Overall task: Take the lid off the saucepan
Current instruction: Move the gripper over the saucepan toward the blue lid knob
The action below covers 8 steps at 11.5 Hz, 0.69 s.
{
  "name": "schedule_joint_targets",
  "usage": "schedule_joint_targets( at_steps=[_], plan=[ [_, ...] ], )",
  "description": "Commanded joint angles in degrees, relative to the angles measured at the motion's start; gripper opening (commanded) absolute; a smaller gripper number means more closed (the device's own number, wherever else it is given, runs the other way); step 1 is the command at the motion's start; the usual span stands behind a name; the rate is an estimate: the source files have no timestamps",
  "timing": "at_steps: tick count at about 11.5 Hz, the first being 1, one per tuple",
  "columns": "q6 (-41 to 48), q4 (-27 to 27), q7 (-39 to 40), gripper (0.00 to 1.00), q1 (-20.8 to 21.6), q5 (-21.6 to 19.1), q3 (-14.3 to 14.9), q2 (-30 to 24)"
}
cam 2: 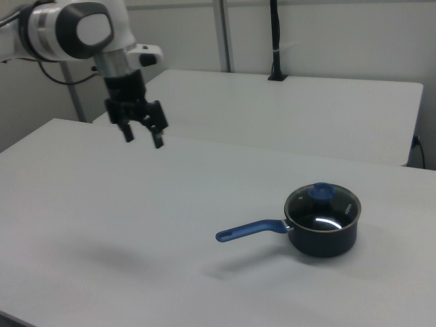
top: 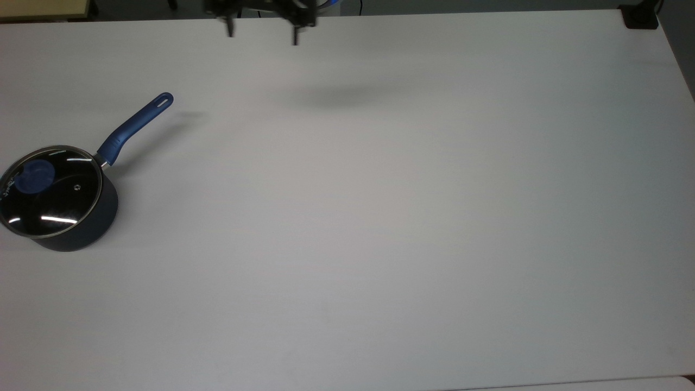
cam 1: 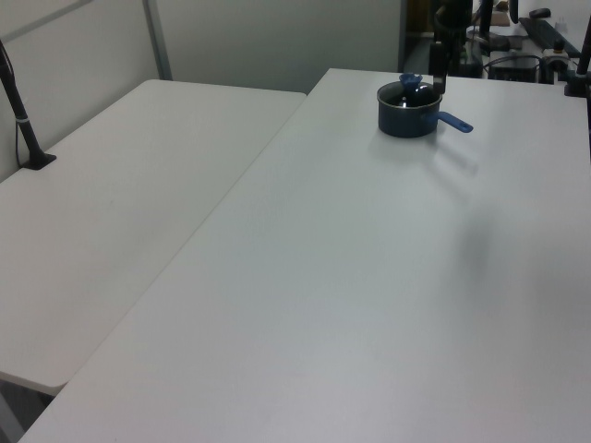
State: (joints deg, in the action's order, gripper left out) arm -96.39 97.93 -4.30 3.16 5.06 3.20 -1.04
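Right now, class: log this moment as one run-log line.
gripper: open, high above table, empty | lid: seated on saucepan | contact: none | step: approach not yet made

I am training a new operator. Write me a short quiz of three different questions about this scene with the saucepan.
1. True or false: the lid sits on the saucepan.
2. In the right view, the saucepan's handle points toward the right view's: A) left B) right C) top
3. Fill in: the gripper hangs in the air with its fingers ____.

Key: 1 true; 2 A; 3 open
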Motion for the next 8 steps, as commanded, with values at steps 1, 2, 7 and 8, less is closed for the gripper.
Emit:
schedule_joint_targets(
  at_steps=[1, 2, 7, 8],
  plan=[
    [-6.8, -0.5, 3.2, 1.00, -9.7, -0.2, 0.5, 0.2],
    [-9.7, -0.7, 5.8, 1.00, -13.3, -0.2, 0.5, 1.3],
    [-26.7, -7.2, 18.7, 1.00, -27.1, -0.8, 0.5, 16.2],
    [-30.8, -8.4, 20.5, 1.00, -28.5, -1.1, 0.4, 19.1]
  ],
)
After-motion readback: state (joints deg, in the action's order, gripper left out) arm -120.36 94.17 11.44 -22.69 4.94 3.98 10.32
